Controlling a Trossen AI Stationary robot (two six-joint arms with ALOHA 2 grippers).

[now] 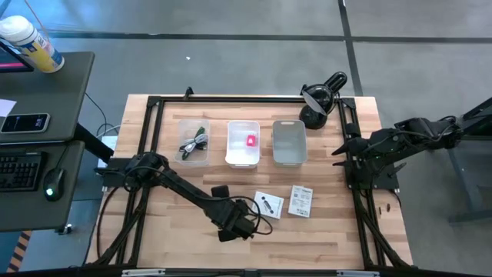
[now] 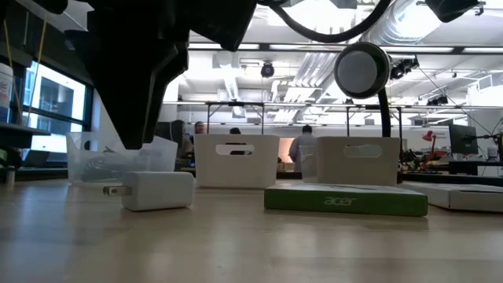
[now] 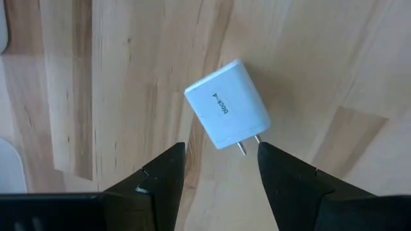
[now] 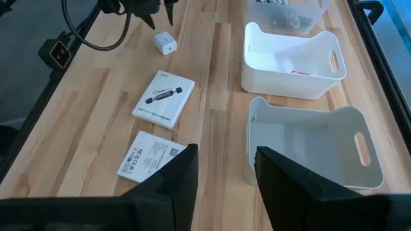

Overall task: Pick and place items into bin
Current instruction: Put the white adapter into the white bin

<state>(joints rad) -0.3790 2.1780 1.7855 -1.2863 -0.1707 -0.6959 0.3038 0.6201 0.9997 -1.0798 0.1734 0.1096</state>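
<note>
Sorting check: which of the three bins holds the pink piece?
The middle white bin: the tiny pink piece lies inside. The clear bin holds cable; the grey bin looks empty.

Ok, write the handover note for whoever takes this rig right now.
Left gripper: open, over the white charger cube, prongs toward it, nothing held.
Right gripper: open, empty, waiting at the table's right edge.
Done: pink piece in the middle white bin; cable and green pen in the clear bin.
Left: charger cube, packet with the black tool picture, printed card. The grey bin appears to hold nothing.
</note>
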